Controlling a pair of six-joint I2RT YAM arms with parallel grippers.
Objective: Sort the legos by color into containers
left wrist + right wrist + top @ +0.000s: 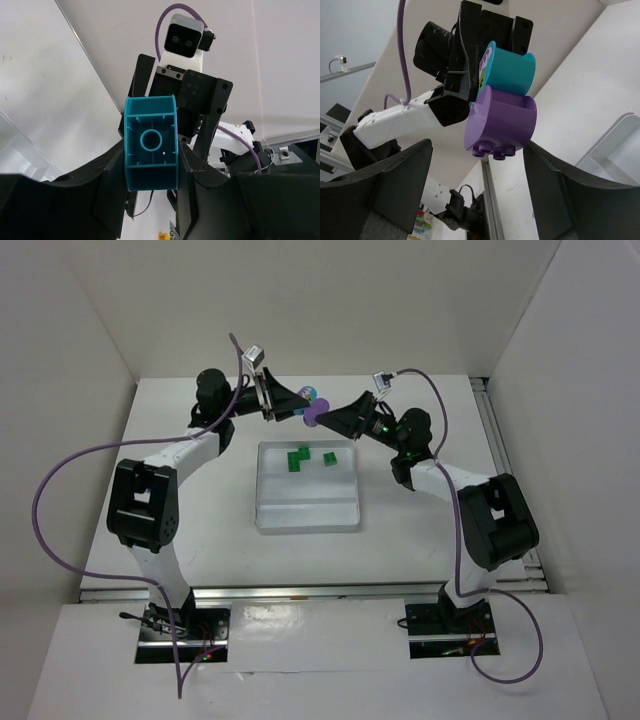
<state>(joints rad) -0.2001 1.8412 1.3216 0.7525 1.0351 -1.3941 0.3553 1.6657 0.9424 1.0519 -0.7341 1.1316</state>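
A teal lego (150, 145) is pinched between the fingers of my left gripper (151, 152), which is shut on it, held in the air behind the tray. Stuck to it is a rounded purple lego (502, 122) with studs on its underside. My right gripper (477, 150) is open, one finger (400, 180) on each side of the purple piece with a gap on the left. From above, the joined piece (314, 406) hangs between both grippers. Three green legos (299, 457) lie in the far compartment of the clear tray (270, 515); its near compartment (305, 516) holds nothing.
White walls enclose the table on the left, back and right. A metal rail (500, 455) runs along the right edge of the table. Purple cables (60, 490) loop off both arms.
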